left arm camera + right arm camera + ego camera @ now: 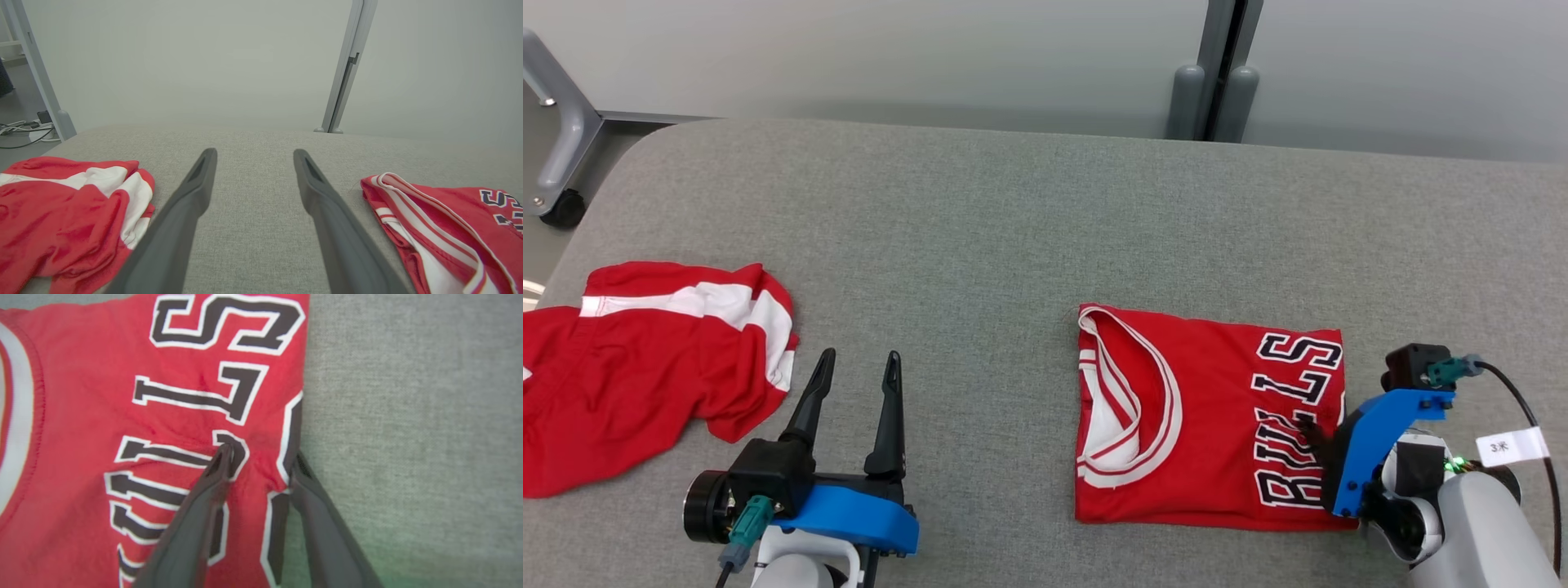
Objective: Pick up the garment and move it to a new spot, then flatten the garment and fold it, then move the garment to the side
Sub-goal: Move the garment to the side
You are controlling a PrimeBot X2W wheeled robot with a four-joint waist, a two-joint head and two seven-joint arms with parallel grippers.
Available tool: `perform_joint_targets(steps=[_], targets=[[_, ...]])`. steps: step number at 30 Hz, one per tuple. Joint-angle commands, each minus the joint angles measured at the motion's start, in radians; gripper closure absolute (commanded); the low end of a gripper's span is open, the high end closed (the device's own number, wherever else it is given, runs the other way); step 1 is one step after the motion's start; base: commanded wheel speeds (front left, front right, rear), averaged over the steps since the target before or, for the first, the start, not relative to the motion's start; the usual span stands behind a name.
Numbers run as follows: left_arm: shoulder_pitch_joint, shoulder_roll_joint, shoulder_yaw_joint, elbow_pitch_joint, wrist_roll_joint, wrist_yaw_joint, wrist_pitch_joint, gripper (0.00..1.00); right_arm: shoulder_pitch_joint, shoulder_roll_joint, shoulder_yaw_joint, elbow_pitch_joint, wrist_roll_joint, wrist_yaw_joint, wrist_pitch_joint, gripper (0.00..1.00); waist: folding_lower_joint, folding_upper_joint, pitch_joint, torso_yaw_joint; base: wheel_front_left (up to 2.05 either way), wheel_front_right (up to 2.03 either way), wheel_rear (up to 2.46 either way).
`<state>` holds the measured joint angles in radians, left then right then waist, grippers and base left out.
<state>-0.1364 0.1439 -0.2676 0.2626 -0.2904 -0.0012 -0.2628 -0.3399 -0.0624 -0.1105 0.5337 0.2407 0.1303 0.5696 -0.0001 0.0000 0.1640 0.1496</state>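
- The folded jersey (1209, 425) lies flat on the near right part of the grey table (980, 204).
- Its long axis runs across the table's width, with the striped neckline toward the table's left and the lettered end toward its right.
- The right gripper (260, 461) is down at the table's near right. One finger is on the lettering, the other at the cloth's edge, with a pucker between them. I cannot tell whether it has a true grasp.
- The left gripper (861, 356) hovers at the table's near left, jaws spread wide and empty.
- A crumpled red garment (645, 367) lies at the table's left edge.
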Motion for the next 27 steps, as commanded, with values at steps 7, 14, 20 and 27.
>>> perform_joint_targets(steps=[7,14,20,27], targets=[[-0.02,-0.011,0.01,-0.021,0.01,-0.009,-0.002,0.0,-0.055,-0.082,0.133,-0.078,-0.105,0.0,0.001,1.0,0.0001,0.0,0.028,-0.038,0.0,0.0,0.0],[-0.062,-0.014,0.019,-0.056,0.031,-0.014,-0.002,0.0,-0.257,-0.264,0.368,-0.188,-0.028,0.0,0.007,1.0,0.0001,0.0,0.12,-0.107,0.0,0.0,0.0],[-0.129,0.002,0.036,-0.091,0.049,-0.025,-0.002,0.0,-0.471,-0.396,0.433,-0.182,-0.008,0.0,-0.084,1.0,0.0001,0.0,0.243,-0.168,0.0,0.0,0.0],[-0.183,0.037,0.055,-0.14,0.075,-0.031,-0.002,0.0,-0.629,-0.49,0.383,-0.078,-0.026,0.0,-0.175,1.0,0.0001,0.0,0.361,-0.256,0.0,0.0,0.0]])
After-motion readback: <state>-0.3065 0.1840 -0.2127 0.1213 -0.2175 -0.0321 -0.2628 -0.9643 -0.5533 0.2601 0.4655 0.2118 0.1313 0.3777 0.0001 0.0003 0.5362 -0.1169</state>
